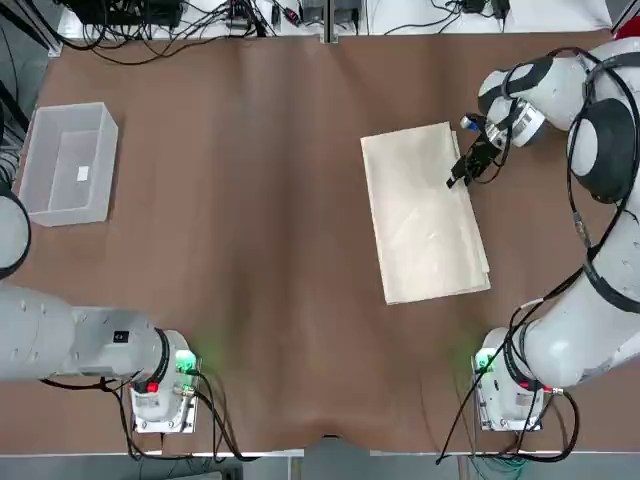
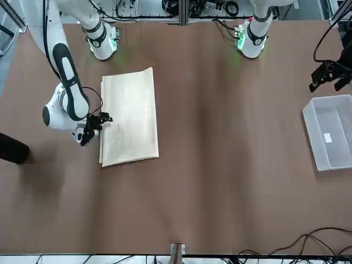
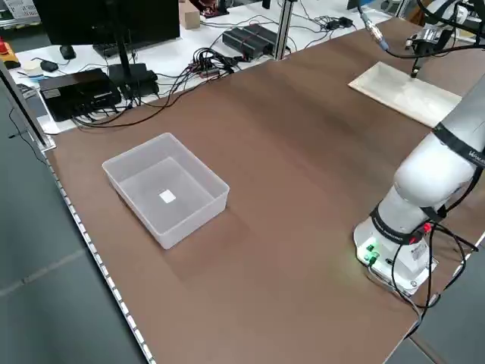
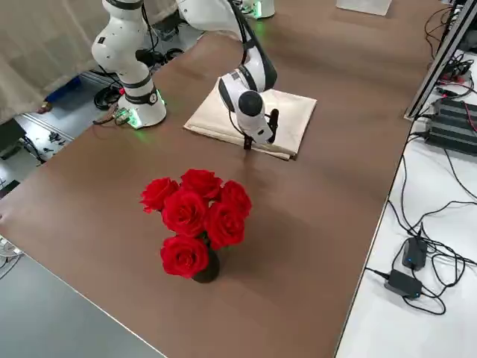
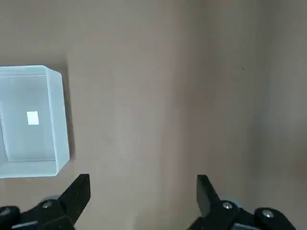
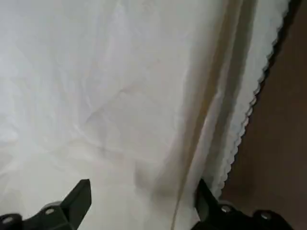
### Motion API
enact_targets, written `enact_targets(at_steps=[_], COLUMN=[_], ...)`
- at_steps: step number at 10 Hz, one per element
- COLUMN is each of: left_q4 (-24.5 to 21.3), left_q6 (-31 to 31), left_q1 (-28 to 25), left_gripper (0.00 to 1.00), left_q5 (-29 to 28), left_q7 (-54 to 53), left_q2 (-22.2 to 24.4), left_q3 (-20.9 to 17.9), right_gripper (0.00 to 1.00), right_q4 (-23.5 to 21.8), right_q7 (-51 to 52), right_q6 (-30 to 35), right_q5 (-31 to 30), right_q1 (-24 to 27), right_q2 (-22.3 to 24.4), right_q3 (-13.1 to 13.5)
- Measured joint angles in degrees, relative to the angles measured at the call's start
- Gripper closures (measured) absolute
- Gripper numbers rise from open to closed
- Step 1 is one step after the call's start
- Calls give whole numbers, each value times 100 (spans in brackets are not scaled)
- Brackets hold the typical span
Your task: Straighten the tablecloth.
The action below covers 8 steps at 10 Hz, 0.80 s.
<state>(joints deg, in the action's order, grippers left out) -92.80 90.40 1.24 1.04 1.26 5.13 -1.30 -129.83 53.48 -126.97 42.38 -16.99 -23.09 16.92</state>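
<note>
Tablecloth (image 1: 424, 213) folded, right of centre in top view. Right tool (image 1: 462, 172) at its right edge, fingers apart, low over layered hem. Left tool (image 2: 329, 75) parked, fingers apart.

A clear plastic bin (image 1: 68, 162) sits at the left edge of the top view on the brown-covered bench (image 1: 250, 250), with a small white label (image 1: 83, 173) on its floor. In the right side view, a bunch of red roses (image 4: 194, 218) stands in the lower middle. Beyond the bench's far edge, black cables (image 3: 182, 64) and a monitor (image 3: 114, 23) fill the upper left of the left side view.
</note>
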Motion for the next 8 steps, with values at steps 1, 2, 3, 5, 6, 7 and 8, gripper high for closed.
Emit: enact_targets(at_steps=[1,2,3,5,6,7,8], left_q4=[0,0,0,0,0,0,0], left_q6=[0,0,0,0,0,0,0], left_q1=[0,0,0,0,1,0,0], left_gripper=[2,2,2,2,2,2,2], left_q5=[0,0,0,0,0,0,0], left_q7=[0,0,0,0,0,0,0], left_q2=[0,0,0,0,0,0,0], left_q3=[0,0,0,0,0,0,-1], right_gripper=[13,26,33,48,52,52,50], right_q4=[0,0,0,3,4,4,4], right_q7=[0,0,0,0,0,0,-1], right_q6=[-5,-16,-24,-30,-30,-26,-16], right_q5=[1,1,3,4,4,6,11], right_q1=[0,0,0,0,0,0,0], right_q2=[0,0,0,0,0,0,0], right_q3=[2,3,3,4,4,4,3])
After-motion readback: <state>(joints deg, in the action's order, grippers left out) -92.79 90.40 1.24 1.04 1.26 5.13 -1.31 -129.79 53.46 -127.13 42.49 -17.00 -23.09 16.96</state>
